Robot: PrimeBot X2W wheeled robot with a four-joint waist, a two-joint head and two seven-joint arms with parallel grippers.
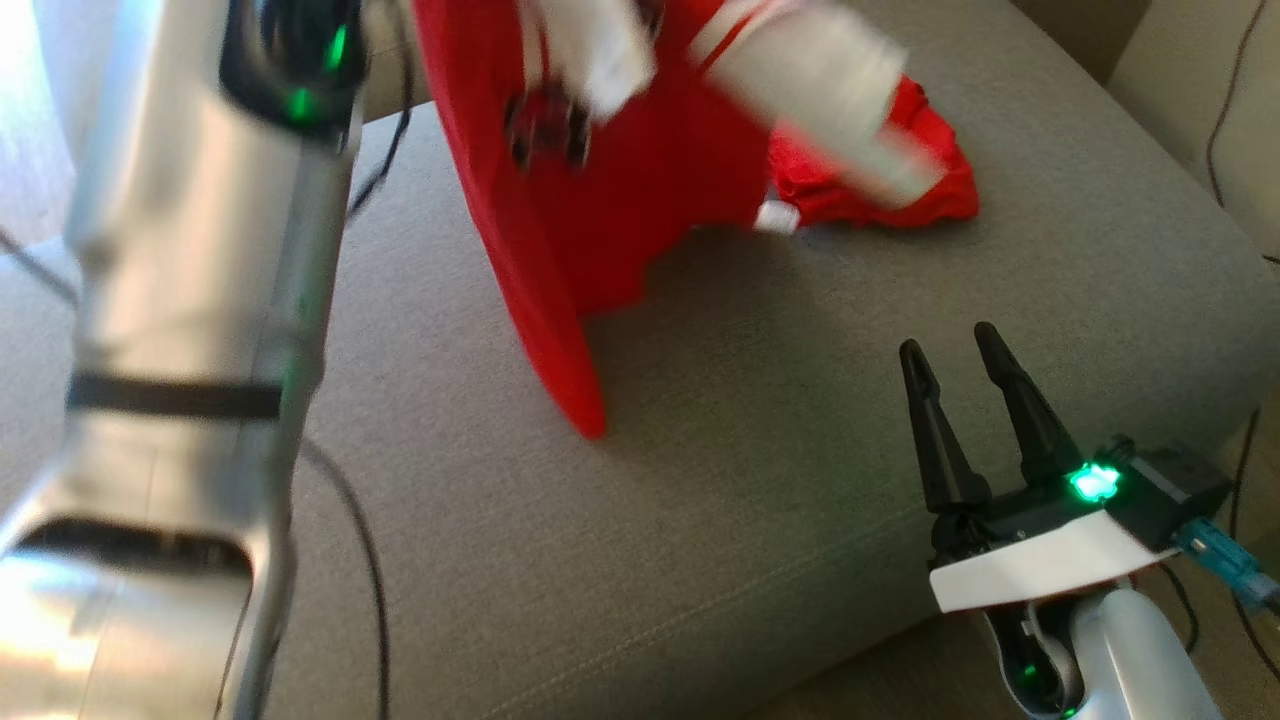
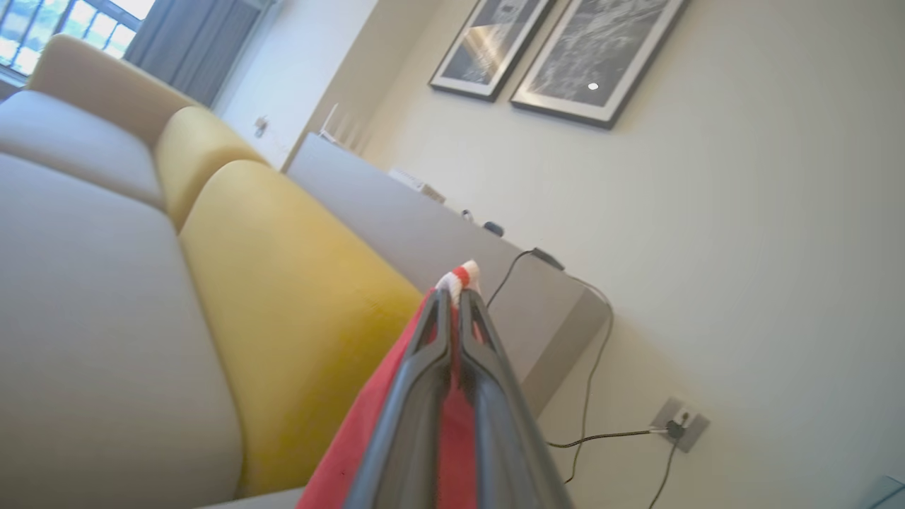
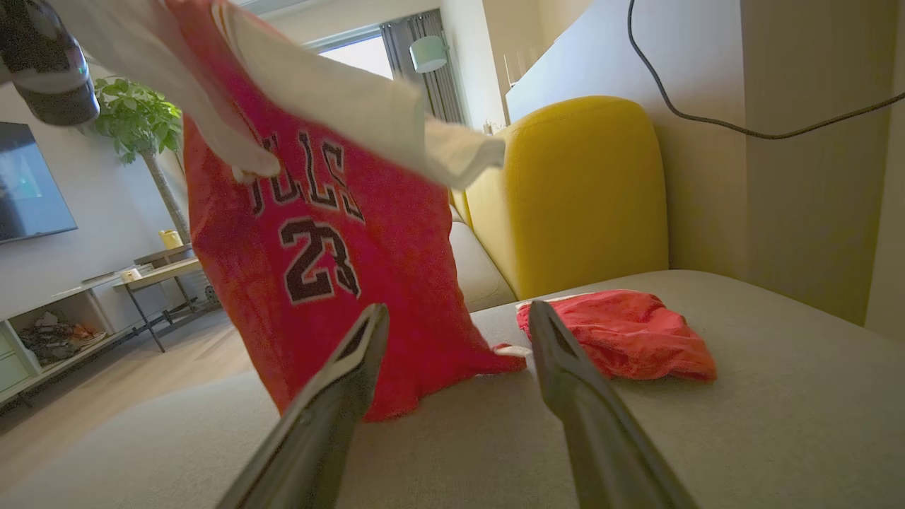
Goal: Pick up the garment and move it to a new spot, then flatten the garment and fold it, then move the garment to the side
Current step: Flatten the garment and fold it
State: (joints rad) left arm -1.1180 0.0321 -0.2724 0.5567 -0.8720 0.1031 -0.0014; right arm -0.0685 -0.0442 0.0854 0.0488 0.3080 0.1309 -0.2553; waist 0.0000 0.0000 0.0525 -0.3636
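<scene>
My left gripper (image 2: 452,295) is clamped on the red-and-white trim of the jersey (image 3: 318,261), which hangs from it with its lower hem just touching the grey cushion (image 1: 720,520). My right gripper (image 1: 948,342) hovers low over the near right part of that cushion, fingers wide apart and holding nothing. I judge this to be the first step, the carry to a new spot, with flattening and folding not yet begun. The next move, as I read it, calls for laying the cloth on bare cushion away from the crumpled red piece (image 3: 622,339) lying just beside the hem, and for my free gripper to take a second edge so the cloth spreads rather than heaps. Pale cloth (image 3: 368,120) drapes across the jersey's top, and I cannot tell whether it belongs to it. Counted: one jersey, one crumpled red piece, two grippers, two yellow cushions (image 2: 283,304), two framed pictures (image 2: 594,56)
</scene>
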